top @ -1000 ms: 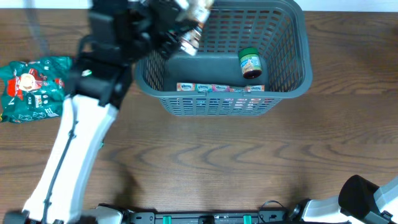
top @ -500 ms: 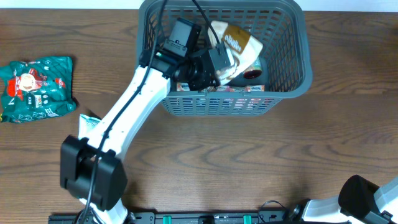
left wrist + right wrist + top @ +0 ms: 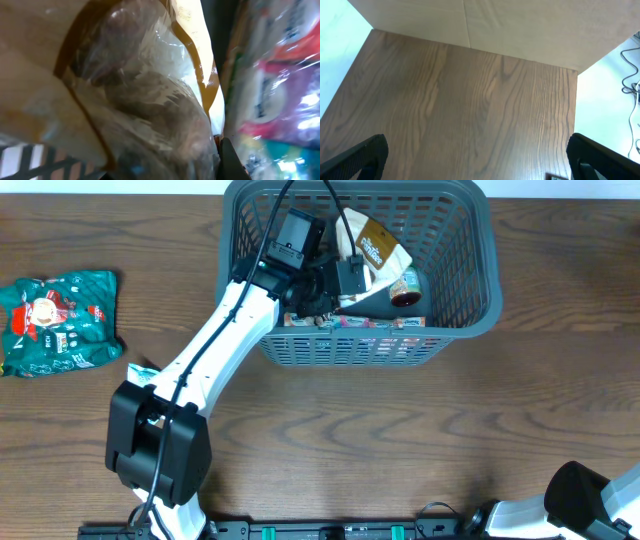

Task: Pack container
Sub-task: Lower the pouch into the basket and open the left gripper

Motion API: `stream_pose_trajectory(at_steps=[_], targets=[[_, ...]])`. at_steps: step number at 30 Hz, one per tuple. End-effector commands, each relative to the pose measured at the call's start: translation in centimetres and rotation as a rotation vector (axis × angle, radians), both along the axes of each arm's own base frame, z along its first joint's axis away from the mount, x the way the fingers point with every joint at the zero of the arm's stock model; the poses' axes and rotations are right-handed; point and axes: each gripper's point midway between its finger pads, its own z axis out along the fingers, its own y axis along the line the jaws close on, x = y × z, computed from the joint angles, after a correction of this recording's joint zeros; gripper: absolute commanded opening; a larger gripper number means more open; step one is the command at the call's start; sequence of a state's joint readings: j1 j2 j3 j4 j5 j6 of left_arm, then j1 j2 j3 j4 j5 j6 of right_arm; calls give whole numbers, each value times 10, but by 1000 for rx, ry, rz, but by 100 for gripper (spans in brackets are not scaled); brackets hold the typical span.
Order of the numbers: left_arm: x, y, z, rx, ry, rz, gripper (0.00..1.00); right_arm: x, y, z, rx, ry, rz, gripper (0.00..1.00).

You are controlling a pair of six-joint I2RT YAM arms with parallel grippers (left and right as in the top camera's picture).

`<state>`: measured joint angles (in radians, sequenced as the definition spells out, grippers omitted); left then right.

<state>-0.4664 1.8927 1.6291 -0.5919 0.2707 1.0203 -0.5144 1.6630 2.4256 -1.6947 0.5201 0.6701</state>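
Overhead: a green snack bag (image 3: 60, 320) lies far left on the desk (image 3: 300, 440), well apart from the container (image 3: 350, 350) and not yet packed. The left arm reaches in over the container's left rim. The left claw (image 3: 343, 280) looks closed on a tan-and-white pouch (image 3: 378, 248), which sits low inside and tilted.

Left wrist: the pouch fills the lens, with colourful packets (image 3: 280, 100) just to its right.

A green-lidded jar (image 3: 404, 283) lies just right of the pouch; I cannot tell whether they touch.

Judgement: this is the placing step. Lower until the pouch rests on the floor or the packets, then part the fingers fully. Lift straight up so the film does not snag and the jar is not knocked.

Right claw (image 3: 480, 159): fingers wide apart, empty, over bare desk at near right.
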Motion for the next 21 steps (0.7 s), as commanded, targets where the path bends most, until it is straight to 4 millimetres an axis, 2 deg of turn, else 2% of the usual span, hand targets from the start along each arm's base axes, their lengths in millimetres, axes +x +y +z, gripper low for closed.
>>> stream_pose_trajectory(at_steps=[1, 12, 18, 19, 20, 21], targets=[[10, 14, 1, 59, -45, 22, 6, -1, -2, -2, 0, 6, -16, 99], [38, 41, 9, 74, -123, 87, 6, -1, -2, -2, 0, 6, -16, 99], [36, 50, 5, 87, -95, 102, 6, -1, -2, -2, 0, 6, -16, 99], [35, 50, 5, 87, -93, 101, 9, -1, -2, -2, 0, 6, -16, 99], [35, 49, 4, 86, -92, 101, 36, -1, -2, -2, 0, 6, -16, 99], [34, 49, 4, 85, -92, 100, 82, -1, -2, -2, 0, 6, -16, 99]])
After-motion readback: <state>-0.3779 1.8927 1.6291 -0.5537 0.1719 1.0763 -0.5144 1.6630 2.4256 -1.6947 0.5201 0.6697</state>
